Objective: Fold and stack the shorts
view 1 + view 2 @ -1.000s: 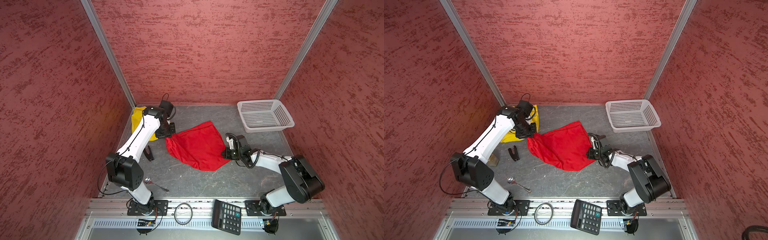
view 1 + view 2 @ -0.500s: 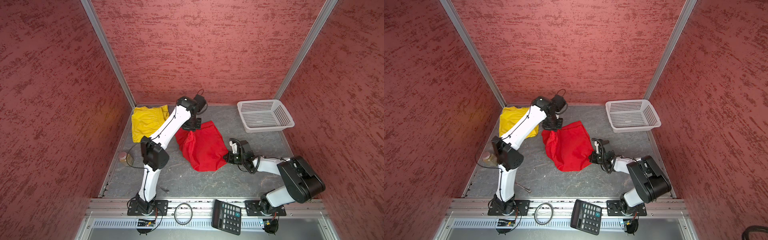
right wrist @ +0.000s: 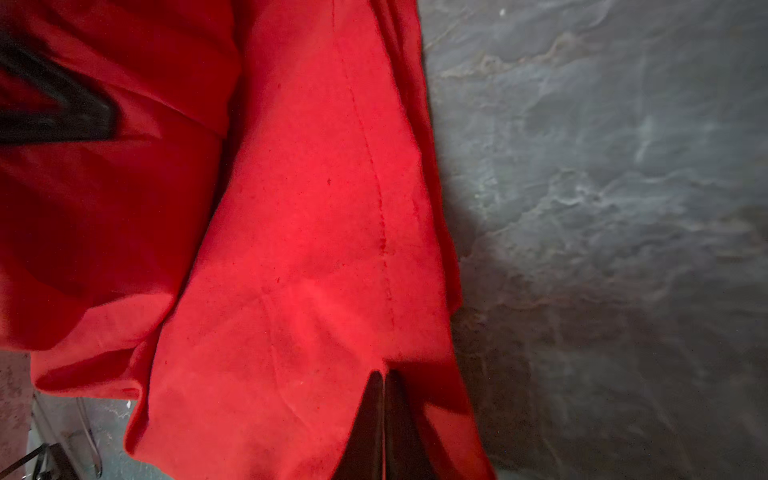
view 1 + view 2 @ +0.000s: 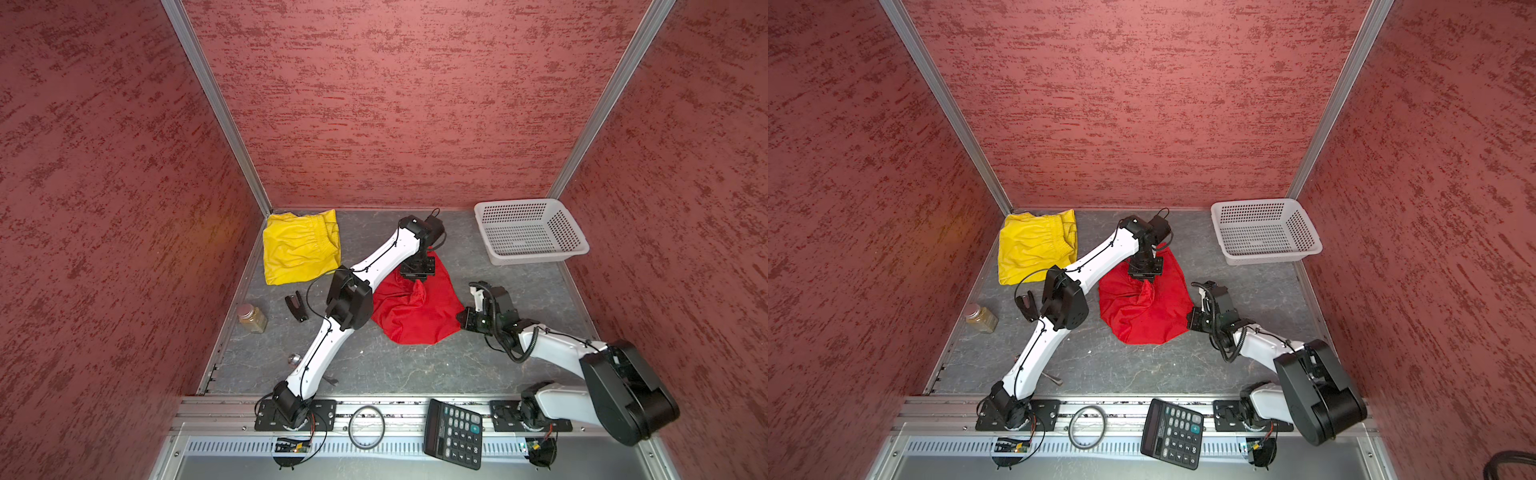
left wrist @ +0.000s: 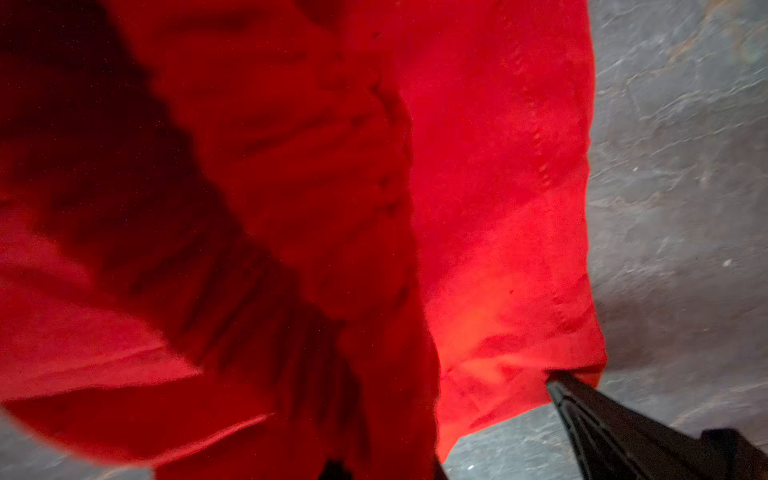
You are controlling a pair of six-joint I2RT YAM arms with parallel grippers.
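The red shorts (image 4: 419, 316) lie bunched in the middle of the grey table, with one part pulled up into a peak. My left gripper (image 4: 417, 283) points down over their far side, shut on that raised fold (image 4: 1145, 286). Red cloth fills most of the left wrist view (image 5: 291, 208), with grey table down the right side and a black finger shows at the bottom right. My right gripper (image 4: 464, 319) lies low at the right edge of the red shorts; its fingertips (image 3: 376, 386) are pressed together on the hem (image 3: 316, 249). The yellow shorts (image 4: 299, 249) lie flat in the back left corner, apart from both grippers.
A white perforated basket (image 4: 530, 230) stands at the back right. On the left of the table are a small jar (image 4: 252, 318), a black clip (image 4: 296, 306) and a spoon (image 4: 295, 358). A calculator (image 4: 453, 432) and a ring (image 4: 366, 422) rest on the front rail.
My left arm has swung from beside the yellow shorts to the right, carrying the red shorts' left side over the rest. The red shorts went from spread to bunched. The right gripper kept its hold.
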